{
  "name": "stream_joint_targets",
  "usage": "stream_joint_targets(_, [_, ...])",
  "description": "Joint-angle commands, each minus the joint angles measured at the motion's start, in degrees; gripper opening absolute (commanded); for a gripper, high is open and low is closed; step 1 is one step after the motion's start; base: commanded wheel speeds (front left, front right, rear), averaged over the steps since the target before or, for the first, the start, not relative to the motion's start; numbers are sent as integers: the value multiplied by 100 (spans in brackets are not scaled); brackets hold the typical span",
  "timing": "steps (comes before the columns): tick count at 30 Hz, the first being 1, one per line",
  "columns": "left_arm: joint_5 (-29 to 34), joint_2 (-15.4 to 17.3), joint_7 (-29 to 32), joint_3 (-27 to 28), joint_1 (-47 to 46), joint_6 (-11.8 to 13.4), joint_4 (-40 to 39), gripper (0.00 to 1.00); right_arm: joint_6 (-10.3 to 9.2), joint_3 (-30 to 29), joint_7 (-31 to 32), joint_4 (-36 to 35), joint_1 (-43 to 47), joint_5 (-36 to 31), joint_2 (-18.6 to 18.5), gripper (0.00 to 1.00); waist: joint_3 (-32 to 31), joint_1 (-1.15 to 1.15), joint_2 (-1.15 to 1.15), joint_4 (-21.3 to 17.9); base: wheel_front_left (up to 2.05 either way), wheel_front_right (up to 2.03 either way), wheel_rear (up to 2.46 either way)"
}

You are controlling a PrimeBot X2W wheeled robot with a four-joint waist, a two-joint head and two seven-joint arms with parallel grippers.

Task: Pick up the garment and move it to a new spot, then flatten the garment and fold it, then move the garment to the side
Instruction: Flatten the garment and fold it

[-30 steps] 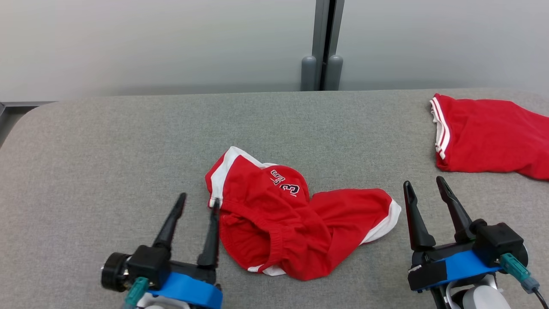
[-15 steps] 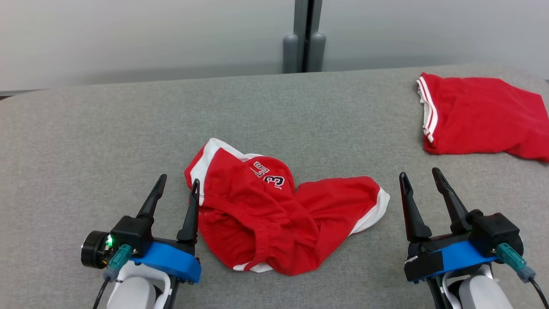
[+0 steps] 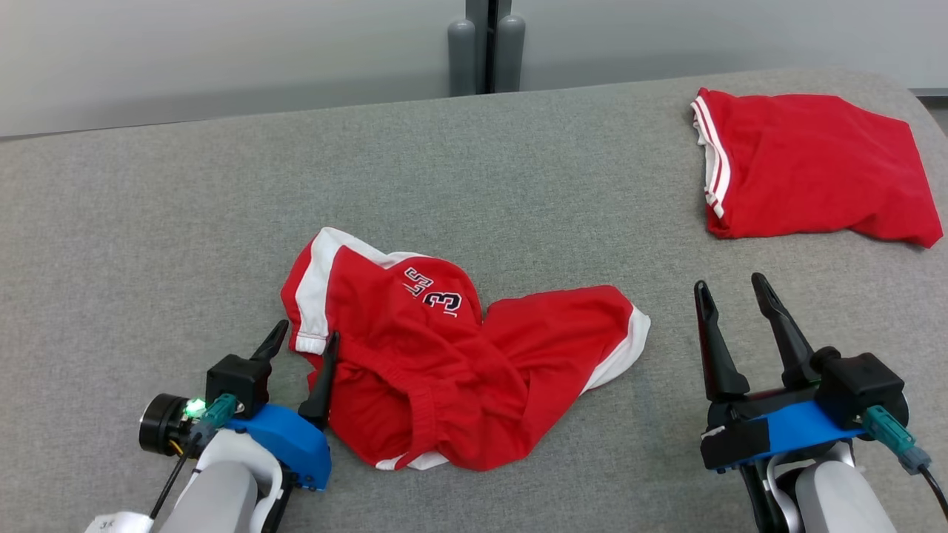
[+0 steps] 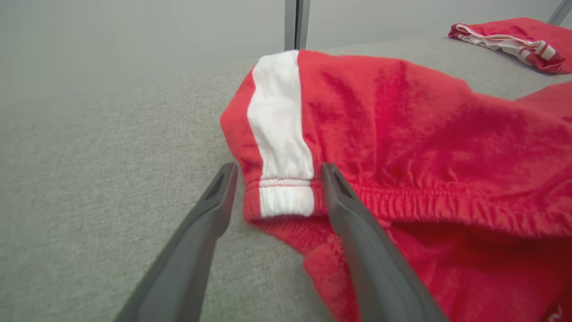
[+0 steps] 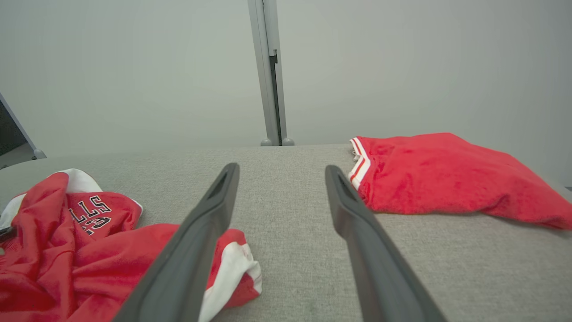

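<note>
The left gripper (image 3: 305,337) is spread wide around the red garment's (image 3: 444,363) white corner, maybe touching it; the right gripper (image 3: 729,286) is spread wide, holding nothing.

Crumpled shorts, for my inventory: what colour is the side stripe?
White stripe on red shorts, clearest in the left wrist view.

The left gripper (image 4: 279,166) stands with its two dark fingers spread wide, one on either side of the corner of the garment (image 4: 402,134). At that corner the white stripe (image 4: 277,116) runs down into the gathered waistband (image 4: 402,210) (the elastic puckers plainly). One finger lies over the garment's red cloth at the stripe's inner edge. The other sits just off the garment, over the grey table (image 4: 89,179). Well beyond the garment lies a second red piece (image 4: 518,38) with striped trim, and behind the garment rises a grey post (image 4: 295,24).
</note>
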Motion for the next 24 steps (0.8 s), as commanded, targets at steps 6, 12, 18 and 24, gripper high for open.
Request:
stream_joint_targets(6, [-434, 79, 37, -449, -405, -4, 531, 15, 1, -14, -29, 25, -89, 29, -5, 100, 21, 0, 0, -28, 0, 0, 0])
stream_joint_targets(12, [-875, 203, 23, -836, -873, -4, 811, 0, 1, -22, -29, 42, -116, 24, -5, 100, -3, 0, 0, -24, 0, 0, 0])
stream_joint_targets(18, [-1168, 461, -15, -763, -1264, -4, 716, 0, 1, -48, -29, 56, -100, 9, -5, 100, -24, 0, 0, -28, 0, 0, 0])
stream_joint_targets(24, [-1241, 689, -15, -367, -1381, 36, 676, 0, 1, -60, -28, 82, -99, 41, -5, 100, -18, 0, 0, -139, 0, 0, 0])
